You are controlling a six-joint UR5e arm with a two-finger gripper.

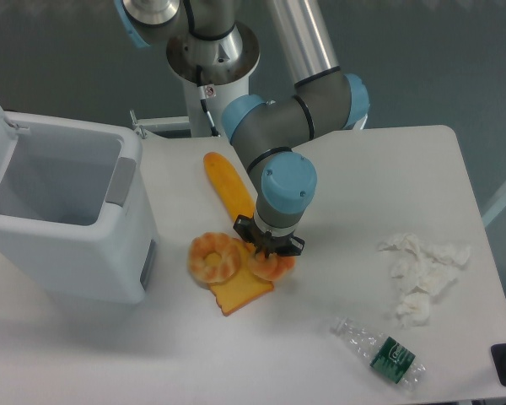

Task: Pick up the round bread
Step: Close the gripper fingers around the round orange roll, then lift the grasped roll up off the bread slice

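Desk [371, 186] is seen as a plain white surface with rounded corners, set against a dark grey-teal floor or wall behind. The arm's column base is mounted at the desk's rear edge.

The round bread [273, 265] is used as landmark. It lies near the desk's middle, on a flat orange toast slice [239, 294]. The gripper [270, 248] is positioned directly on top of it, with the black gripper body hiding part of the contact. The jaws appear drawn in close around the bun's upper part; whether it is actually clamped cannot be told from this angle.

Touching the round bread on its left: a ring-shaped bun [214, 256] with a central dip. Behind it, running toward the rear: a long orange baguette [228, 188]. Far left of it: a white bin [67, 215], lid up. Well to its right: crumpled white tissue [422, 272]. To its lower right: a clear plastic bottle [379, 350] with green label, lying flat. A dark object is cut off at the desk's near right corner.
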